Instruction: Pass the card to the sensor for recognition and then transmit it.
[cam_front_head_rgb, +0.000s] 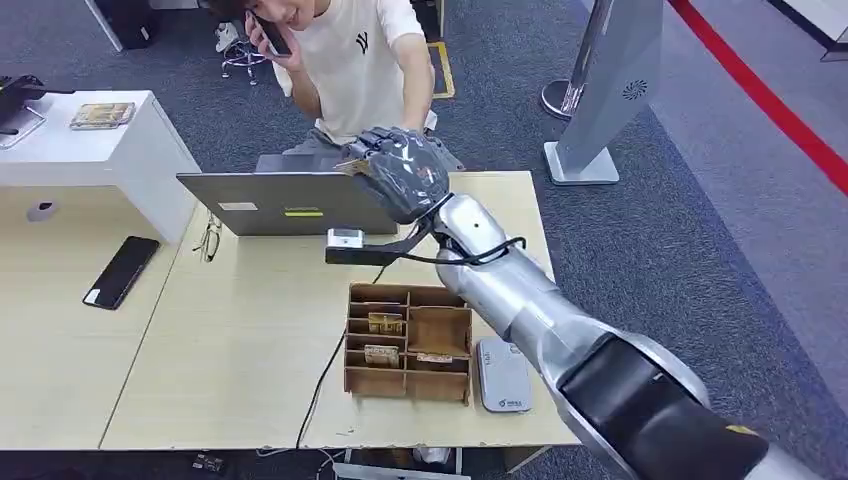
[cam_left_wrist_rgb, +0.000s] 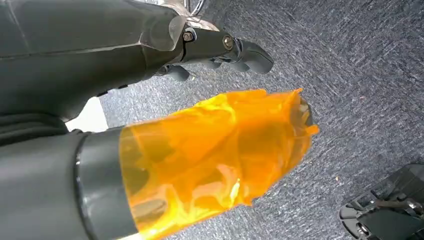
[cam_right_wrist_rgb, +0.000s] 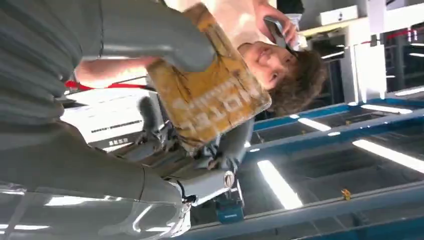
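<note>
My right hand (cam_front_head_rgb: 402, 172) is raised over the far edge of the table, above the laptop lid, and grips a yellow-brown card (cam_right_wrist_rgb: 212, 97) with white lettering between thumb and fingers. A corner of the card (cam_front_head_rgb: 352, 168) sticks out of the hand toward the person. The white card sensor (cam_front_head_rgb: 503, 376) lies flat near the table's front edge, well below and behind the hand. The person (cam_front_head_rgb: 352, 60) sits just beyond the table, one arm reaching down toward my hand. My left hand (cam_left_wrist_rgb: 200, 150) hangs over the carpet with its thumb wrapped in orange film, fingers (cam_left_wrist_rgb: 240, 50) apart, holding nothing.
A wooden divider box (cam_front_head_rgb: 408, 342) with several cards stands left of the sensor. A grey laptop (cam_front_head_rgb: 290, 202) is open at the table's far edge, its cable running to the front. A black phone (cam_front_head_rgb: 121, 270) lies on the left table. A grey floor stand (cam_front_head_rgb: 600, 100) rises at the back right.
</note>
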